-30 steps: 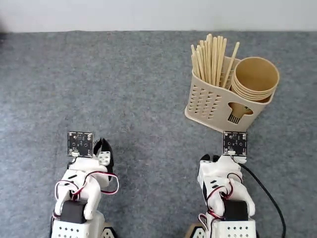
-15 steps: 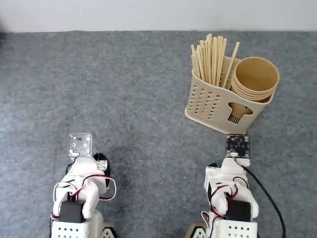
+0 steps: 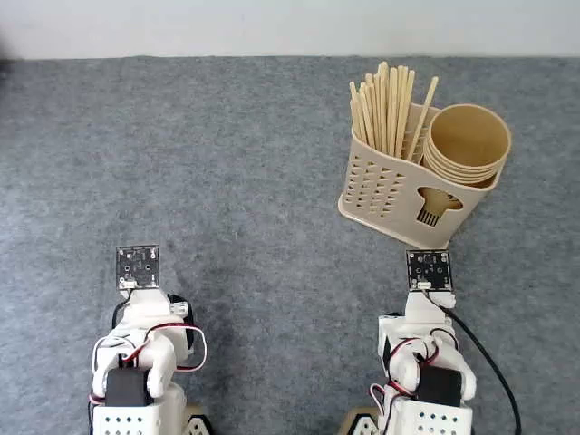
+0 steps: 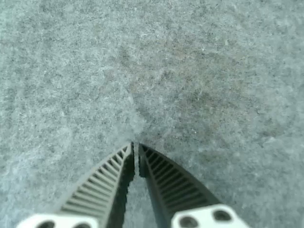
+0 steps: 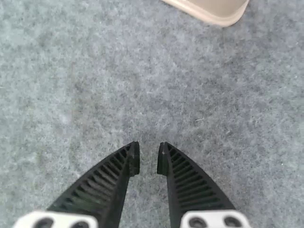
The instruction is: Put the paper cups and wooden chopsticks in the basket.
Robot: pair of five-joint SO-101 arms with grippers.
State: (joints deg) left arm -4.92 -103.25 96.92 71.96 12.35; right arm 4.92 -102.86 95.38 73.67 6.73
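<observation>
Right wrist view cuts off the basket (image 5: 213, 9); right end effector (image 5: 148, 159) slightly parted, left end effector (image 4: 137, 154) clenched.

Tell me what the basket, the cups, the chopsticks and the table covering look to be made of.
Basket: probably matte beige plastic, judging by its moulded slots and cutout.
Cups: tan, unglossy paper, likely kraft; thin nested rims show.
Chopsticks: pale, dull sticks, wood or bamboo; cannot tell which.
Table covering: grey, fuzzy and speckled, like felt or low carpet.

The left gripper (image 4: 137, 148) hangs above grey felt (image 4: 199, 71), its jaws meeting at the tips.
</observation>
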